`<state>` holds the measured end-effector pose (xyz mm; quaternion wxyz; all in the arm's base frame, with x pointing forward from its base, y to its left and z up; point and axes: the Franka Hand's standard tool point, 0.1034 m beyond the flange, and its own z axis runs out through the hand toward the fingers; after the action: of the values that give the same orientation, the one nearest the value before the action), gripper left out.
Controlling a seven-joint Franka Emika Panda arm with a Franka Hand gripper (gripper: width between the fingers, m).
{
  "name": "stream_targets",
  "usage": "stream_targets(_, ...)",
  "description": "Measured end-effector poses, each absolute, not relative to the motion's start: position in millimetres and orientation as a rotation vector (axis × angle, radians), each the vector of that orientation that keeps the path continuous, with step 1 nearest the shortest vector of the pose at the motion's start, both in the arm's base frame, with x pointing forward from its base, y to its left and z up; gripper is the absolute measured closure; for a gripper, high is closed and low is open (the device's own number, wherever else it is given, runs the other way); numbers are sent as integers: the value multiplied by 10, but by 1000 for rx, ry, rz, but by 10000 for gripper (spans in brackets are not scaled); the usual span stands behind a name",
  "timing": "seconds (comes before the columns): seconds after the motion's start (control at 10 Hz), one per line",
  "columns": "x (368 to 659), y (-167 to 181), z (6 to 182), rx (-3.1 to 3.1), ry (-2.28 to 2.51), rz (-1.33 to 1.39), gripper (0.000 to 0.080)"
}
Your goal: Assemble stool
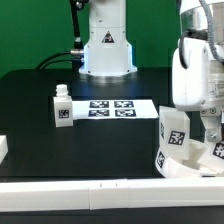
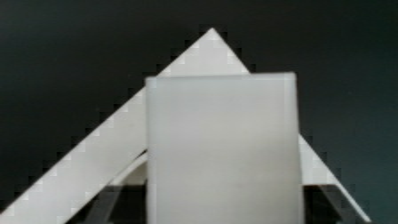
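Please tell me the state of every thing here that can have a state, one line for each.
Free leg: upright, standing alone beside the marker board.
Second leg: between the fingers, seemingly gripped.
Fingers: partly closed, apparently on the second leg.
Seat: low near the exterior view's right edge, partly hidden; tilt unclear.

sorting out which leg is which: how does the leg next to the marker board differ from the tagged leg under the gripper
The lone leg stands upright by itself on the table, beside the marker board. The other leg leans, bunched with more white parts. The lone leg is far from the arm, while the other leg sits just below the gripper. Both are white blocks with a black-and-white tag.
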<state>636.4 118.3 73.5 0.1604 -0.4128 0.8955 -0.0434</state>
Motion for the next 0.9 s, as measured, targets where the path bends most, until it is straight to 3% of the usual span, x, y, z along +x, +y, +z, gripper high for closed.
stream_targets(0.2, 6361, 1185, 728, -1231, 2536, -134, 457)
stream_targets(0.3, 6360, 1187, 728, -1249, 2529, -137, 265)
stream_targets(0.4, 6348, 1210, 739, -1315, 2505, -130, 185)
stream_targets(0.7, 6395, 1269, 1007, -1711, 2221, -190, 158)
stream_targets(0.9, 6394, 1343, 1092, -2001, 1966, -222, 151)
